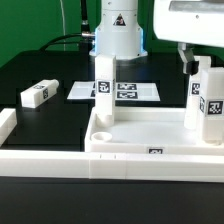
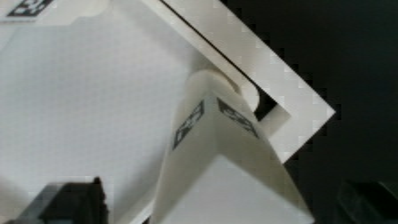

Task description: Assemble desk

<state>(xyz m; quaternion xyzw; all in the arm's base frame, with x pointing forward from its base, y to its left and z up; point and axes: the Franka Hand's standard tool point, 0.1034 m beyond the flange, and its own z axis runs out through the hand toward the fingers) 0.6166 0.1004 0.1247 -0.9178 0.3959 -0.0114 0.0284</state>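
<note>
Spread wide, the pincer (image 1: 195, 62) hangs at the top of an upright white block leg (image 1: 207, 100) bearing black-and-white square tags, and grips nothing. In the wrist view one dark finger (image 2: 63, 200) stands well clear of the leg's side, with bare tray floor between them.

This leg stands in the front corner, at the exterior view's right, of the large white plastic tray-like desk top (image 1: 150, 135) with a raised rim. The desk top lies on the black worktop (image 1: 35, 68), close against a long white border rail (image 1: 60, 162). Whether the leg is fully seated in its corner cannot be told.

A second leg (image 1: 104, 85) stands upright in a back corner of the tray. A third leg (image 1: 35, 95) lies loose on the worktop, well apart from the tray and near the flat white marker board (image 1: 130, 92).

The legs look light, hard and stiff, with smooth faces that could slip or twist in a weak grip. The loose one is probably best taken across two opposite flat faces near its middle. The desk top looks far too broad to span, so only its rim offers a hold, and it would likely slide if pushed.
</note>
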